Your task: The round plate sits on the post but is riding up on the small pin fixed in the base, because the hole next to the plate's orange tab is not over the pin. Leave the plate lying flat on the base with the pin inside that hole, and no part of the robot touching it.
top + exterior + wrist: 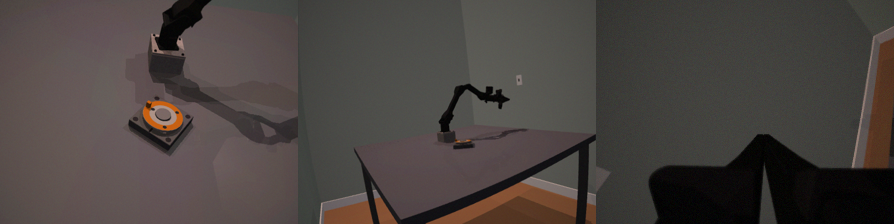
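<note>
I am holding the gripper (504, 100) pressed together on nothing, high right of centre; the plate (163, 115) sits mid-frame, so I am planning to nudge its orange tab (148, 104) gently.

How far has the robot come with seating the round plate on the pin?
Nothing looks done yet. The round plate sits on the base with its orange tab at the back-left, untouched. The hand is shut on nothing, high above the table and away from the plate. Left: reach down, turn the plate, let go.
</note>
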### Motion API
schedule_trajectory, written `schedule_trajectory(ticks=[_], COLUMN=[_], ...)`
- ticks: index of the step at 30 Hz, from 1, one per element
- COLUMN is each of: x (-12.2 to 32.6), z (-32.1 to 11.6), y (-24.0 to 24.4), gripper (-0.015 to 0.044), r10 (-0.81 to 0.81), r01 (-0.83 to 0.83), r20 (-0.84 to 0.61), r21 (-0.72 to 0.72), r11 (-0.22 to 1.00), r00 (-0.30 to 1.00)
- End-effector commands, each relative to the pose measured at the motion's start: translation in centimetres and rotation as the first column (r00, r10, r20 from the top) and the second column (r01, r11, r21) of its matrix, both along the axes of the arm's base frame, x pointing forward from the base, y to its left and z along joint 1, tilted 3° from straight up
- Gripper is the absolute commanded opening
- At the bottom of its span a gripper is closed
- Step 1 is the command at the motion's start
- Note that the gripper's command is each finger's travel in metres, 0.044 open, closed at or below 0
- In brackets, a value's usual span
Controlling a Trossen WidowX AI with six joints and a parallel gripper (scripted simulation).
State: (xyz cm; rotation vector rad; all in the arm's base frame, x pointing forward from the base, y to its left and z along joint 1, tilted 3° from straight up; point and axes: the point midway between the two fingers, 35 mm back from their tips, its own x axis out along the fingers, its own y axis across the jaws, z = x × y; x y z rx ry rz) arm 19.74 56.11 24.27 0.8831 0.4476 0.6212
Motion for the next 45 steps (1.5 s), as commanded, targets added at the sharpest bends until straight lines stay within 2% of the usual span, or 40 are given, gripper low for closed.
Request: schedule_trajectory(ticks=[1, 4, 6, 12, 14, 20, 22, 28, 31, 36, 38, 44, 45], x=[5.8, 10.4, 11.5, 18.4, 19.1, 21.9, 21.9, 19.2, 17.9, 12.0, 11.2, 3.2, 3.1], z=[-1.7, -3.1, -3.5, -6.9, -7.4, -11.0, -11.4, -14.7, -15.4, -17.4, -17.6, -18.9, -18.9], y=[-3.7, -7.6, -9.0, -20.7, -22.2, -35.3, -36.8, -49.4, -52.0, -59.3, -60.1, -64.6, -64.7], gripper=[0.0, 0.0, 0.0, 0.0, 0.0, 0.0, 0.0, 0.0, 0.0, 0.0, 0.0, 0.0, 0.0], r10=[-0.054, -0.1, -0.112, -0.209, -0.22, -0.307, -0.317, -0.396, -0.411, -0.44, -0.44, -0.404, -0.402], r01=[0.058, 0.108, 0.117, 0.158, 0.157, 0.088, 0.072, -0.108, -0.157, -0.32, -0.338, -0.456, -0.457], r20=[0.029, 0.042, 0.034, -0.023, -0.029, -0.124, -0.14, -0.31, -0.356, -0.525, -0.545, -0.715, -0.718], r21=[-0.169, -0.303, -0.333, -0.579, -0.609, -0.8, -0.815, -0.884, -0.882, -0.829, -0.818, -0.684, -0.681], r11=[0.984, 0.947, 0.936, 0.8, 0.778, 0.593, 0.574, 0.456, 0.444, 0.459, 0.465, 0.569, 0.572], r00=[0.998, 0.994, 0.993, 0.978, 0.975, 0.944, 0.938, 0.864, 0.839, 0.729, 0.713, 0.57, 0.567])
